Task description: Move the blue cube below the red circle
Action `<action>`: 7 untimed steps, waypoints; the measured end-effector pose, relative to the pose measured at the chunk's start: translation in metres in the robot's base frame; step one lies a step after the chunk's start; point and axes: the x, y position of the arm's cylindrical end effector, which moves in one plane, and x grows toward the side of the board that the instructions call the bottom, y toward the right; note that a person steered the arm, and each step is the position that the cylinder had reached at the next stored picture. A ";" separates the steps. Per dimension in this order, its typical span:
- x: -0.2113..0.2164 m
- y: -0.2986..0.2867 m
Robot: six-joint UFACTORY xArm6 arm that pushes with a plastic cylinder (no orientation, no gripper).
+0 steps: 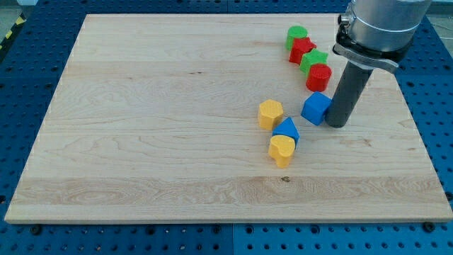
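The blue cube (pixel 316 108) sits on the wooden board (pixel 156 113) just below the red circle (pixel 319 76), almost touching it. My tip (pixel 335 125) is right against the blue cube's right side. The dark rod rises from there toward the view's top right.
Above the red circle runs a diagonal row: a green block (pixel 313 60), a red block (pixel 301 49) and a green block (pixel 297 34). Left of the cube lie a yellow hexagon (pixel 270 113), a blue triangle (pixel 287 129) and a yellow heart (pixel 282 149).
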 end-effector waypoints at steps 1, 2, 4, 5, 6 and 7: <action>0.001 0.006; -0.002 0.013; -0.029 0.009; -0.028 0.011; -0.025 0.013; -0.025 0.013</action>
